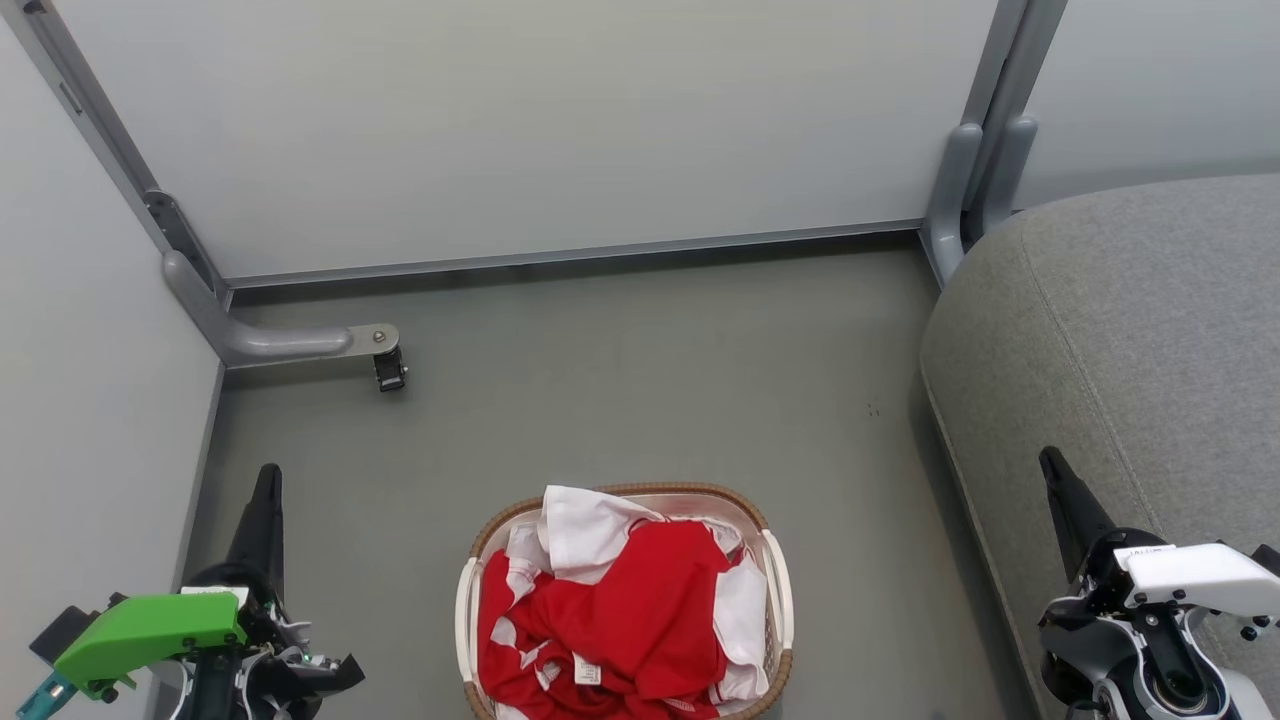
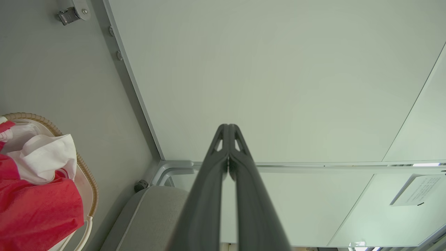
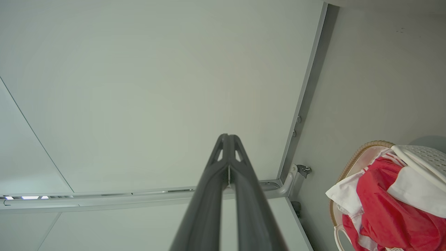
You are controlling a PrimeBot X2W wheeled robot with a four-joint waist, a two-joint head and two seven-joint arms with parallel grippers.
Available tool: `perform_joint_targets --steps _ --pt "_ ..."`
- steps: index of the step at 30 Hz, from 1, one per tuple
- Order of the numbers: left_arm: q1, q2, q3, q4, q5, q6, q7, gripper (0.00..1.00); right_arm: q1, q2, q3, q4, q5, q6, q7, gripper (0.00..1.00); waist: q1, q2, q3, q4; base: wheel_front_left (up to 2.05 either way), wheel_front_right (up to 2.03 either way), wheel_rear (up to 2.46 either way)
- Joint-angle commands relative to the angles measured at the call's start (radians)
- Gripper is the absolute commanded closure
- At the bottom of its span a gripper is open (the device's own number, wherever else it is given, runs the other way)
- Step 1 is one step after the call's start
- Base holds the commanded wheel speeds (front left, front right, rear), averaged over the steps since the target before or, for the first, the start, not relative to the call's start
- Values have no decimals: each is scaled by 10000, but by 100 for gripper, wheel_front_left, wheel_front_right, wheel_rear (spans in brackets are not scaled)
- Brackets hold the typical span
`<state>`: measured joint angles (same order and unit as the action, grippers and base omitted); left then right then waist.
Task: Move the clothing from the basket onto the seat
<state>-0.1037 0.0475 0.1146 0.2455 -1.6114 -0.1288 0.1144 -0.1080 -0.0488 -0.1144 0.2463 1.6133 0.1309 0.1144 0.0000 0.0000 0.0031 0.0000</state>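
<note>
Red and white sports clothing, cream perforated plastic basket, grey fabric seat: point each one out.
Red and white sports clothing [image 1: 640, 600], head view, middle of the red heap.
Cream perforated plastic basket [image 1: 780, 595], head view, its right white handle.
Grey fabric seat [image 1: 1130, 330], head view, top of the cushion.

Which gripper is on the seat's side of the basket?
The right gripper: it shows against the grey seat at the lower right. The left gripper is across the basket, beside the wall panel.
</note>
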Motion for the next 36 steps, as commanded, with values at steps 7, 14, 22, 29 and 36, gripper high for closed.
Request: perform_joint_targets --steps 7,14,22,29,36 --pt "-96 54 6 -18 -33 -46 22 100 2 -33 -4 -35 -9 -3 21 100 0 0 0 0 0 0 0" --pt "-96 54 6 -18 -33 -46 22 100 2 -33 -4 -35 -9 -3 21 100 0 0 0 0 0 0 0" --pt "-96 54 6 -18 -33 -46 22 100 2 -33 -4 -35 -9 -3 21 100 0 0 0 0 0 0 0" --pt "-96 54 6 -18 -33 -46 22 100 2 -33 -4 -35 -9 -3 21 100 0 0 0 0 0 0 0" --pt "269 -53 -95 328 20 17 -63 0 228 113 64 328 -24 -4 -56 0 0 0 0 0 0 0 0"
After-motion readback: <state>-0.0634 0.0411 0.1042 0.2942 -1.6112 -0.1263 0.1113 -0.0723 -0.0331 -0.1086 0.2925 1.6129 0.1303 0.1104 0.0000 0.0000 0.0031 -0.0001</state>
